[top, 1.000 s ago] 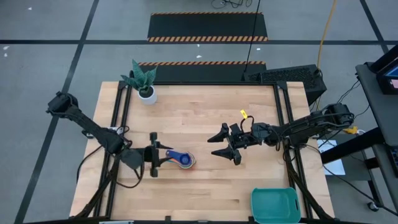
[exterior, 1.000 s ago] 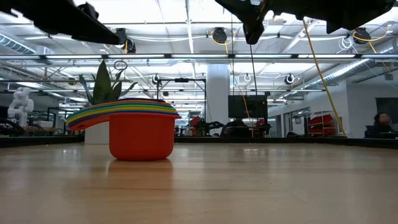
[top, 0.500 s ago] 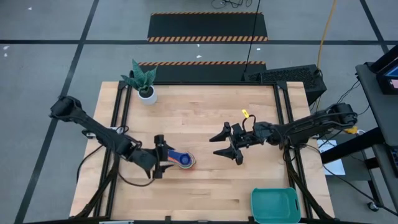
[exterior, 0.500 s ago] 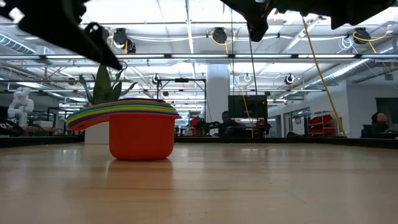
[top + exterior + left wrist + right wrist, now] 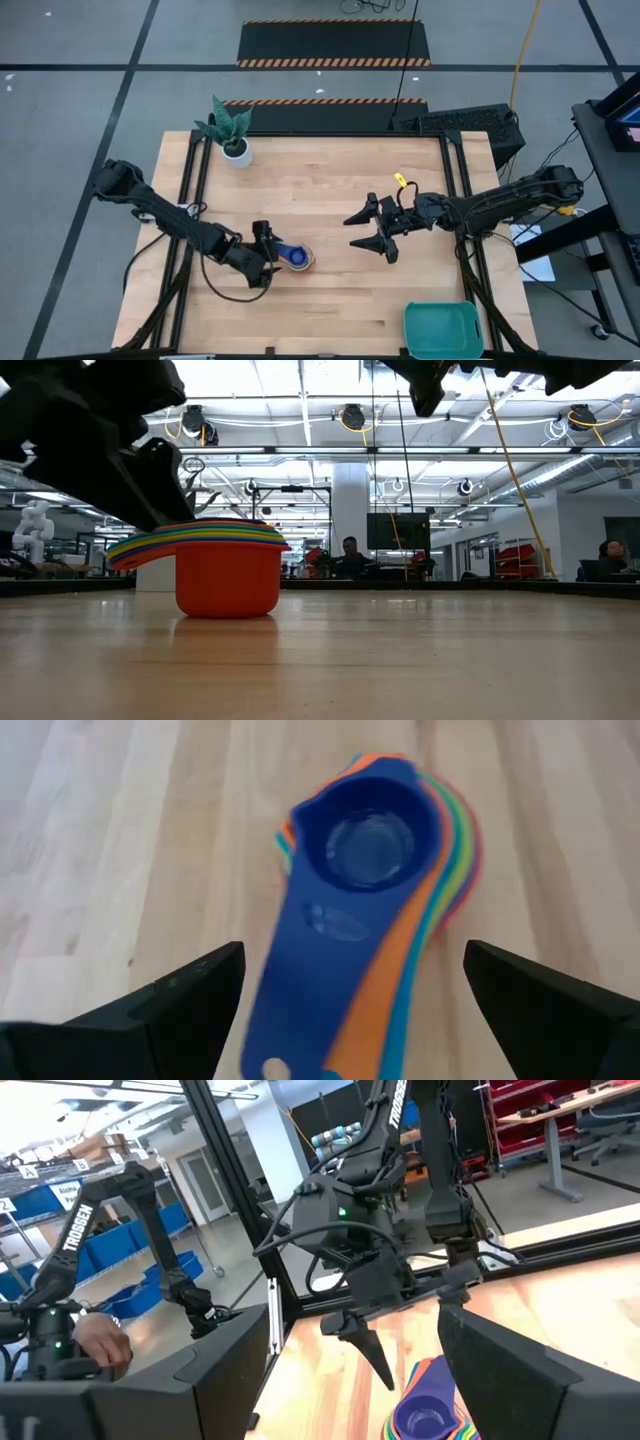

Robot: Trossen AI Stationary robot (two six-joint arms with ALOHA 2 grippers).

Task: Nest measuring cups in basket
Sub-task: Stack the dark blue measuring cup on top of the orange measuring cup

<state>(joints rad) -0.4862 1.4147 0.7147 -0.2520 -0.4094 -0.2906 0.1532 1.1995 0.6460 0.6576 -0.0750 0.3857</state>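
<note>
Left gripper (image 5: 268,260) spread wide and dropped to the nested measuring cups (image 5: 294,257); stack not gripped, basket (image 5: 443,329) still far.

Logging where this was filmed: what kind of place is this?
Probably a robotics lab or workshop: other robot arms on frames, hazard-striped floor mats, and a person at a workstation beyond the table.

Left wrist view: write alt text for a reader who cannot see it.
A nested stack of coloured plastic measuring cups lies on the light wooden table, a navy cup on top with orange, green and red edges fanned beneath. The left tool stands open, its two dark fingers either side of the flat handles.
</note>
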